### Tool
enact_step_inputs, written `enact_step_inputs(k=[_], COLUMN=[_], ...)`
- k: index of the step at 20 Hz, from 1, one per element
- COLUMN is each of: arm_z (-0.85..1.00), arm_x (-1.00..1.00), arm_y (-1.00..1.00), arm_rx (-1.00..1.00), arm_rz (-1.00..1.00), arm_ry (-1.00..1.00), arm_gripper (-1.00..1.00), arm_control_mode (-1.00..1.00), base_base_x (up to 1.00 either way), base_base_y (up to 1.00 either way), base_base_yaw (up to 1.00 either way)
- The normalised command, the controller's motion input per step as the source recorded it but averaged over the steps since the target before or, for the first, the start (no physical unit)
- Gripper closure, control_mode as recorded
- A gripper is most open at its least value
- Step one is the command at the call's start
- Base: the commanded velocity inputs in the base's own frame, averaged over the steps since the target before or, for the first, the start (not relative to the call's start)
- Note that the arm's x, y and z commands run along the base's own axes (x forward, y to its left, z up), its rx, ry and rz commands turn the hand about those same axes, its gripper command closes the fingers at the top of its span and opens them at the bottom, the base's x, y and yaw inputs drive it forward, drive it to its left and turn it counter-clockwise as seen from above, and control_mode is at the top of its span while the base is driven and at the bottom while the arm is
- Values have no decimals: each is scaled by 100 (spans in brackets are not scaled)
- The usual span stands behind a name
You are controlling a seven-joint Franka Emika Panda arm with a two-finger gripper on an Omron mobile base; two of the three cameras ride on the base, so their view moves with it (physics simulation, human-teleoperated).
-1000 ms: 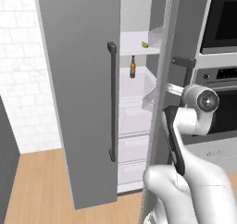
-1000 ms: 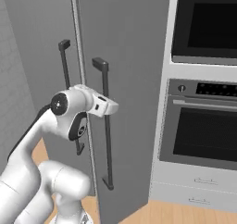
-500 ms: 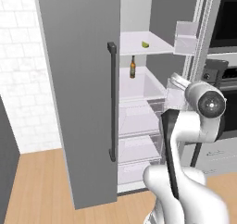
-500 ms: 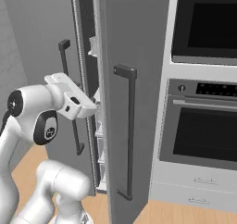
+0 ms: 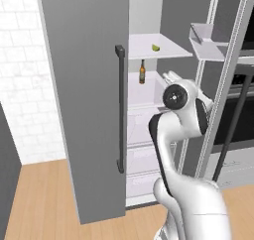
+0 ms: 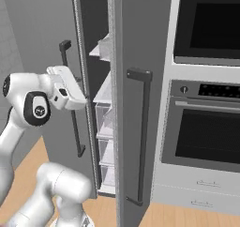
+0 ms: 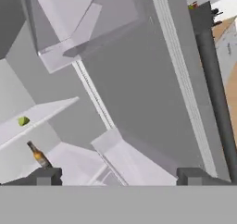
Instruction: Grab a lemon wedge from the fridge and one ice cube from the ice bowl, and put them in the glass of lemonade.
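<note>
The fridge (image 5: 84, 85) stands with its right door (image 6: 123, 104) swung wide open onto white shelves. The lemon wedge (image 5: 156, 47), tiny and yellow-green, lies on an upper shelf; in the hand view the lemon wedge (image 7: 22, 121) sits far left. My gripper (image 7: 119, 177) is open, its fingertips (image 7: 44, 176) wide apart with nothing between them. It hangs in the doorway at mid height, below the wedge and to its right. The ice cube, ice bowl and glass of lemonade are out of view.
A brown bottle (image 5: 142, 73) stands on the shelf under the wedge. The open door's inner racks (image 5: 211, 43) jut out on the right, and its dark bar handle (image 6: 140, 137) faces the oven column (image 6: 206, 104). The left door's handle (image 5: 120, 110) is close by.
The right fridge door has swung from partly open to wide open. My gripper has let go of its handle, opened, and moved into the doorway.
</note>
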Motion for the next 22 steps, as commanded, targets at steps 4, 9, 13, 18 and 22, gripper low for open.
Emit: enact_step_inputs(k=[4, 9, 13, 18, 22], arm_z=[-39, -37, -4, 0, 0], arm_x=[100, 89, -21, -95, -74], arm_y=[-79, -80, -100, -100, 42], arm_rx=[0, 0, 4, 13, 0], arm_rz=[-32, -35, -24, -8, 13], arm_ry=[30, 29, 2, -5, -9], arm_gripper=[-100, -100, -100, -100, -100], arm_control_mode=[-100, -100, -100, -100, -100], base_base_x=[0, 0, 0, 0, 0], base_base_y=[0, 0, 0, 0, 0], base_base_yaw=[0, 0, 0, 0, 0])
